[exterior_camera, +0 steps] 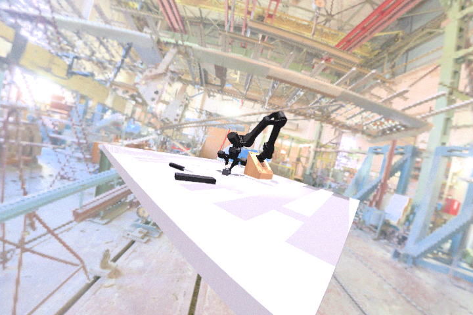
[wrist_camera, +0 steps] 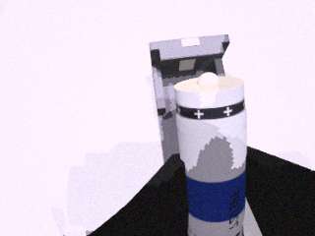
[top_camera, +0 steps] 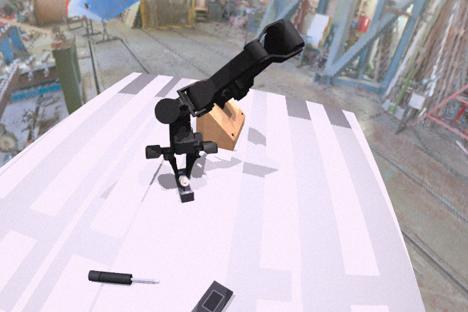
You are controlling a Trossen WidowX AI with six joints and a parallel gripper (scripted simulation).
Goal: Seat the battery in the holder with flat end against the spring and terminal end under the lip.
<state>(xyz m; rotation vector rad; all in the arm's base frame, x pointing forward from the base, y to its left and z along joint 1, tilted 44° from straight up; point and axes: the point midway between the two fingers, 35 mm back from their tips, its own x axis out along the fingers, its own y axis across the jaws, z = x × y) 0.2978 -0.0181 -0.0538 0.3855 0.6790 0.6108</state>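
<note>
My gripper is shut on the battery, a white cylinder with a blue band and a black band of plus signs. The dark holder stands on the table below the fingers, its lip end toward the top camera. The battery's terminal end points toward the lip and looks raised, with the battery tilted; it is not under the lip. In the wrist view a little of the holder shows between terminal and lip. The flat end and the spring are hidden.
A wooden block with a sloped face stands close behind the gripper, near the arm. A black-handled screwdriver and a dark oblong box lie on the table toward the top camera.
</note>
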